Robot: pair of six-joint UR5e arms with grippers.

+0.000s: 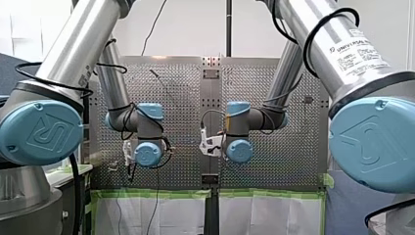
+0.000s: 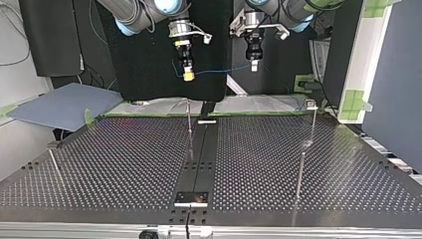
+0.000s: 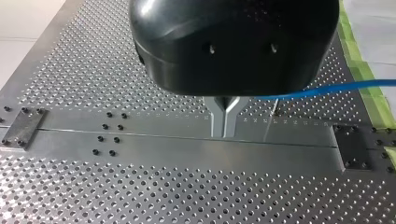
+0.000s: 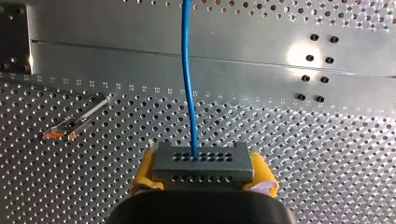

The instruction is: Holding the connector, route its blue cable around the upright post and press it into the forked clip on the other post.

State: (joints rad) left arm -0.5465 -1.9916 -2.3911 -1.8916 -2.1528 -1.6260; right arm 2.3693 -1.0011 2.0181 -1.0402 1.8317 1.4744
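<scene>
In the right wrist view my right gripper [image 4: 201, 179] has its yellow pads [image 4: 144, 173] shut on a grey connector [image 4: 201, 163] with rows of holes. The blue cable [image 4: 188, 70] leaves the connector's face and runs straight ahead over the table. In the top view my right gripper [image 2: 187, 75] hangs high at the left and my left gripper [image 2: 254, 65] high at the right. The cable [image 2: 219, 71] is stretched between them. My left gripper's metal fingers [image 3: 219, 116] are shut together, and the cable [image 3: 327, 88] leads away sideways from them. Both grippers are well above the posts.
A thin upright post [image 2: 189, 122] stands near the middle strip of the perforated table [image 2: 124, 169]. Another post [image 2: 313, 124], with a small clip [image 2: 311, 103] on top, stands at the top view's right, and a shorter one [image 2: 300, 174] nearer. A low post [image 2: 53, 164] stands at the left edge.
</scene>
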